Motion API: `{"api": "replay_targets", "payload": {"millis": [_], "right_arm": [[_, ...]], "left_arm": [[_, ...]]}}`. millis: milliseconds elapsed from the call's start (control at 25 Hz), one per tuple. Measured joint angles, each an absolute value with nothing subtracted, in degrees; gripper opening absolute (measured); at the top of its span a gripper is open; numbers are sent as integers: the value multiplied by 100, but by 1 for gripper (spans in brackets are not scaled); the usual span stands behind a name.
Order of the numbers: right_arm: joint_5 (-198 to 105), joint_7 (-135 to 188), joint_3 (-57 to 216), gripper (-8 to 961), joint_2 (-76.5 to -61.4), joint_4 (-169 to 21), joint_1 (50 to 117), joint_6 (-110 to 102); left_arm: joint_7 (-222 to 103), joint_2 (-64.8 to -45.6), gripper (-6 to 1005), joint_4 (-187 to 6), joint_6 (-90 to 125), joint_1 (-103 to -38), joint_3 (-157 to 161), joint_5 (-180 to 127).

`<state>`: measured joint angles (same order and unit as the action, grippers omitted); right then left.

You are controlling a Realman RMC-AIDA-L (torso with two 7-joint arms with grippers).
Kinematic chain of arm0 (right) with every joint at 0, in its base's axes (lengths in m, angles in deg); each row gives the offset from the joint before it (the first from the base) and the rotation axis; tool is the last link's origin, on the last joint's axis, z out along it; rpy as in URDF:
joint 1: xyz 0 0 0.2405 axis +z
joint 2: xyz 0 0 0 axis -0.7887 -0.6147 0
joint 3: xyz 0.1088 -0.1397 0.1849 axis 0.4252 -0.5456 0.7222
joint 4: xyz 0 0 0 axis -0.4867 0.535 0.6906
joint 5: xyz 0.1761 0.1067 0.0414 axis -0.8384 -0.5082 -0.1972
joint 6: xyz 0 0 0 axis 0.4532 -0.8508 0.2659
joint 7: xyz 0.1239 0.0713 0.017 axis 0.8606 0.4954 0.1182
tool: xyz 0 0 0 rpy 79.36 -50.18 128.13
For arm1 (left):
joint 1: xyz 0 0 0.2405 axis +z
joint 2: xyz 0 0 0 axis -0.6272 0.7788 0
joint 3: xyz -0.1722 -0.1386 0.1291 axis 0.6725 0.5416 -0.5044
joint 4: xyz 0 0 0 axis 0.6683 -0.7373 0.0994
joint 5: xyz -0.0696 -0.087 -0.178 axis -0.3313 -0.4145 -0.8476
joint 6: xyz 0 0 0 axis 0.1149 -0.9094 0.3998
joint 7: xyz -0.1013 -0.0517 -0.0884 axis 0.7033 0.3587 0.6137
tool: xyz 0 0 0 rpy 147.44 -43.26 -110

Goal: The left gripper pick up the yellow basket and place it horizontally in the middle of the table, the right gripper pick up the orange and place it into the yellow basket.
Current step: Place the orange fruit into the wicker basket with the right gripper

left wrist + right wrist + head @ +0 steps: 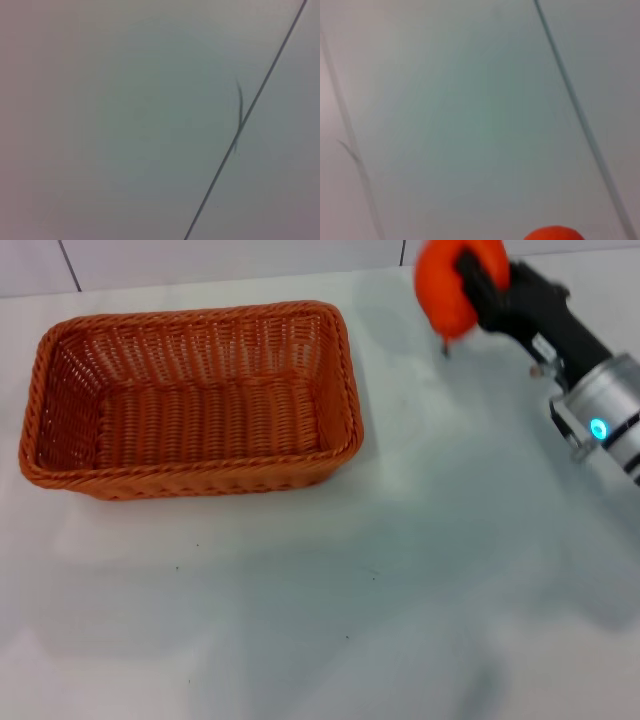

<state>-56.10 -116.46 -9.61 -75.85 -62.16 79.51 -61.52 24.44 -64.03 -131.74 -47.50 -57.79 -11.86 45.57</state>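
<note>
Head view shows the right gripper [470, 285] at the far right of the table [420, 570], its black fingers [478, 280] clamped on the orange [445, 290]. The fruit sits between the fingers and bulges out on the side away from the silver arm, with one finger crossing its face. A small dark tip hangs just below the fruit. The orange appears lifted clear of the table, though contact cannot be ruled out from this angle.

The orange-brown basket [190, 400] stands upright on the table, well apart from the fingers, off to the robot's left of them and somewhat nearer the robot. Its long side runs across the view, and its inside holds nothing visible.

The right wrist view shows only the rounded top of the orange [552, 234] at the picture's edge against a pale surface crossed by thin dark lines.

The left gripper appears in no view; its wrist camera looks at a plain pale surface with one dark seam line [245, 115], so whether its fingers are apart or together cannot be told.
</note>
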Motion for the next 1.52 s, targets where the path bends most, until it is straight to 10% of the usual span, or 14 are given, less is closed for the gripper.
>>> {"api": "replay_targets", "payload": {"millis": [1040, 1280, 1520], "right_arm": [[-3477, -9392, -1514, 181, -7680, -5632, 9287, -5684], [-3496, -9405, -1480, 243, -7681, -5628, 9279, -5698], [-3496, -9392, -1481, 542, -7682, -5627, 9288, -5675]], "left_arm": [[2446, -6422, 749, -13035, -4960, -5829, -1246, 4557], [2445, -6421, 749, -13034, -5005, -5842, -1249, 4557], [2446, -6422, 749, -13027, -5008, -5845, -1277, 4557]]}}
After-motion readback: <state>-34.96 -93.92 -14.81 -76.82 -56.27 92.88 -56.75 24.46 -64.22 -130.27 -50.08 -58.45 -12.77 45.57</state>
